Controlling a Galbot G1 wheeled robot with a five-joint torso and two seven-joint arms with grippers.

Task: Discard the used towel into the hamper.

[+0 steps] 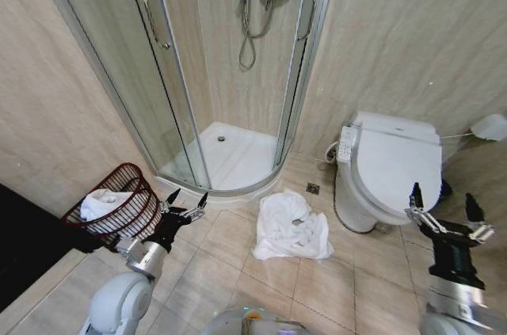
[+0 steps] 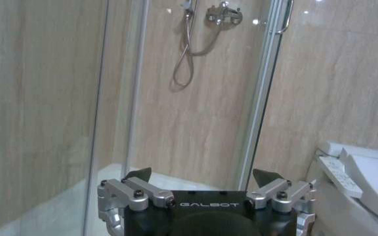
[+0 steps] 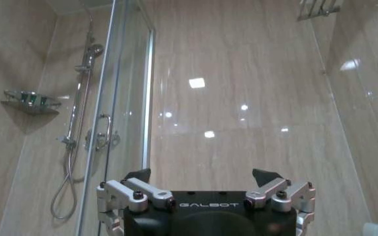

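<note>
While a white towel (image 1: 291, 226) is seen crumpled on the tiled floor (image 1: 372, 287) between the shower (image 1: 230, 153) and the toilet (image 1: 388, 165), the hamper (image 1: 119, 207) is found by the wall on the robot's left, partly hidden behind the left pincer (image 1: 186, 200), with something white inside that is hard to identify. Both pincers are held empty with fingers apart; the right pincer (image 1: 445, 210) is raised beside the toilet, well apart from the towel

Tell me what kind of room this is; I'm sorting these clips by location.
A bathroom, most likely in a home or hotel. A glass shower stall stands in the corner, a toilet sits beside it, and a white towel lies on the tiled floor near a hamper.
</note>
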